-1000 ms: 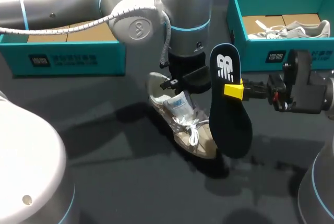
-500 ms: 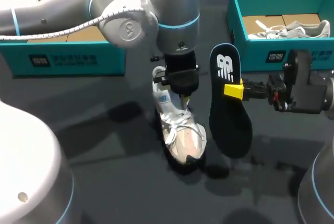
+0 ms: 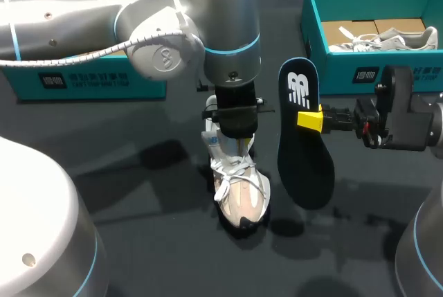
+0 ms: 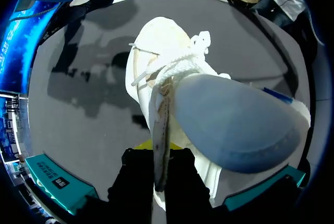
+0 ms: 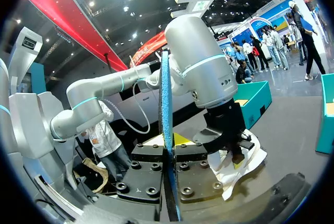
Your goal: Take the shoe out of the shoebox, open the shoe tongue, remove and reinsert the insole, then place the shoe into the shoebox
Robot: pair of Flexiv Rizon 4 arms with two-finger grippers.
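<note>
A pale sneaker [image 3: 239, 185] stands on the dark table with its toe toward the front edge. My left gripper [image 3: 235, 131] comes down from above and is shut on the shoe's collar edge. In the left wrist view that thin edge runs between the fingers of the left gripper [image 4: 159, 148], with the sneaker [image 4: 162, 46] and its grey tongue [image 4: 240, 125] ahead. A black insole [image 3: 304, 148] hangs upright just to the right of the shoe, with my right gripper [image 3: 309, 120] shut on it. In the right wrist view the insole [image 5: 166, 104] is edge-on in the right gripper [image 5: 168, 153].
A teal shoebox [image 3: 360, 75] at the back right holds another sneaker [image 3: 384, 37]. A second teal box [image 3: 90, 79] stands at the back left, behind my left arm. Bare dark tabletop lies in front of the shoe.
My left arm has swung the sneaker round, so its toe now points to the front instead of front-right, and shifted it slightly left. The right arm and insole have stayed still.
</note>
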